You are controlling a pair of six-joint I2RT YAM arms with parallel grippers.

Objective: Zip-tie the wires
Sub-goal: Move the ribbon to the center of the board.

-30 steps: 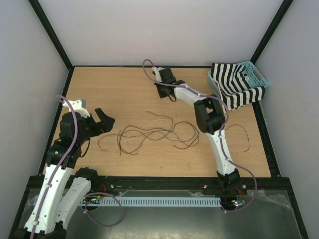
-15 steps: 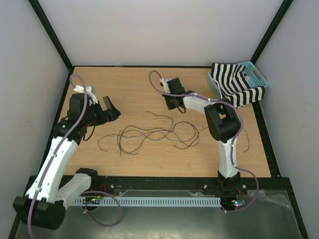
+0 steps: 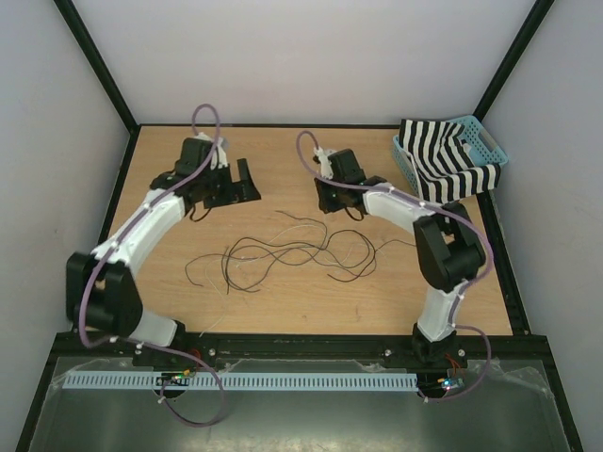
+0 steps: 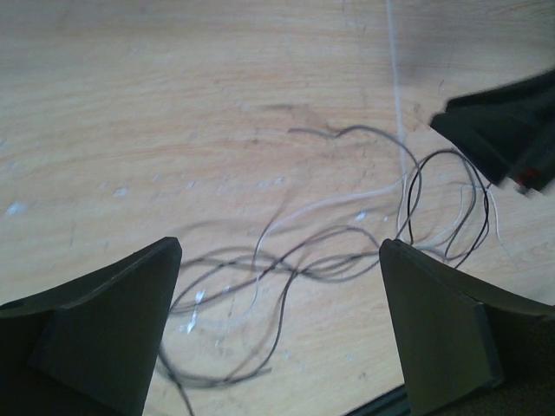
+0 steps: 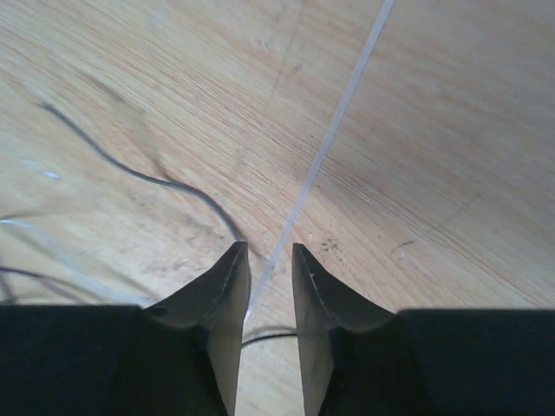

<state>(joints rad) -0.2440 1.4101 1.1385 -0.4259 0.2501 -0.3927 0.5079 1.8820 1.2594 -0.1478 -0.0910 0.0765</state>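
The wires [image 3: 283, 252] lie loose in a curling tangle on the middle of the table [image 3: 311, 306], between my 2 arms and not yet bundled. My left gripper [image 3: 247, 181] hangs above the tangle's far left side with its jaws spread wide and holding nothing, I judge so as to come down and gather the strands. My right gripper [image 5: 270, 250] sits low at the far side, jaws parted only narrowly. A thin white zip tie [image 5: 334, 121] runs into that gap. I cannot tell whether it touches either finger.
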